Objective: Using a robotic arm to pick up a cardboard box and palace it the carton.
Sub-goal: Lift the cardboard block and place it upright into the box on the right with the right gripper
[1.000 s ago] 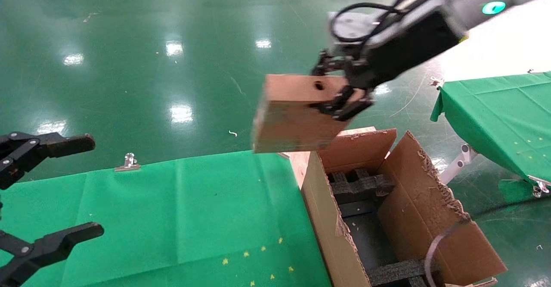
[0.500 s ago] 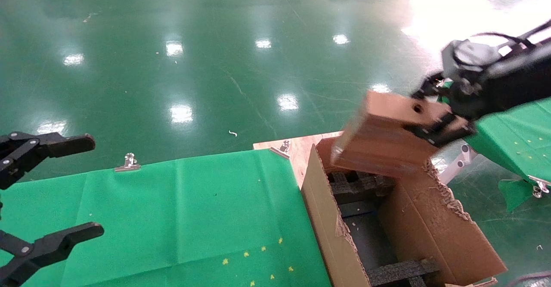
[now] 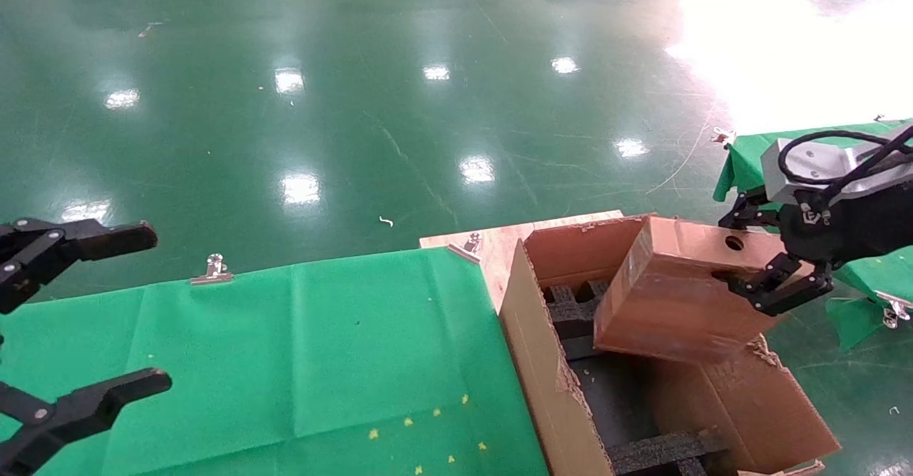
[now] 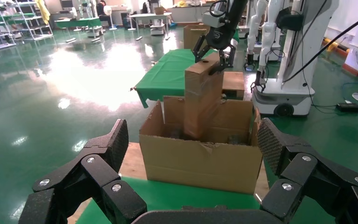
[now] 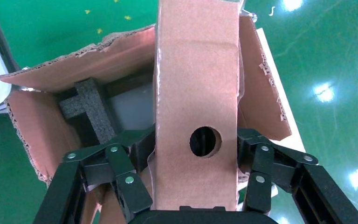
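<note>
Two pincers are showing, and only the right pincer (image 3: 774,276) is working: it is clamping the cardboard box (image 3: 677,290) by its narrow top edge, one finger on each broad face, beside the round hole (image 3: 734,242). In the right wrist view the black fingers (image 5: 121,172) are pressing both sides of the box (image 5: 198,93), with the hole (image 5: 205,141) between them. The box is hanging tilted over the open carton (image 3: 549,383), its lower end dipping inside the carton's far part, above the black foam inserts (image 3: 570,312). The left wrist view is showing the box (image 4: 204,93) standing almost upright in the carton (image 4: 200,158). The carton is sitting at the right end of the worktop, just beside the green cloth (image 3: 285,347). The left pincer (image 3: 71,319) is hovering spread wide and holding nothing at the left edge, well apart from the carton.
</note>
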You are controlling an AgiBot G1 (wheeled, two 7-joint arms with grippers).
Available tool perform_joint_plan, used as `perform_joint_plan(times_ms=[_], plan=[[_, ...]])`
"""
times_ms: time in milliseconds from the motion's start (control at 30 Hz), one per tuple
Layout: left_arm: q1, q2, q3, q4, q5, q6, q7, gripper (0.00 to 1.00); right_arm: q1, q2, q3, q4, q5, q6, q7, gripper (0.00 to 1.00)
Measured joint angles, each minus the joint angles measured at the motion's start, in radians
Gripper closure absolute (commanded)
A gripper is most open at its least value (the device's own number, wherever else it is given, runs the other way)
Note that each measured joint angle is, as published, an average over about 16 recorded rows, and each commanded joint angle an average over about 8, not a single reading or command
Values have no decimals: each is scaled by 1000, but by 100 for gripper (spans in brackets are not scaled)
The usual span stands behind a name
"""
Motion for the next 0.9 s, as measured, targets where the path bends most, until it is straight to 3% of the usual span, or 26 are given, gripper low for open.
perform_joint_plan(times_ms=[233,433,633,900], plan=[[0,0,0,0,0,0,0,0,-13,0,-5,-3,12,21,42,100],[0,0,0,0,0,0,0,0,-34,1,-13,-11,19,72,171,100],[0,0,0,0,0,0,0,0,-53,16,-41,14,-2,148,398,100],[0,0,0,0,0,0,0,0,-50,59,-87,113,-65,238,779,100]])
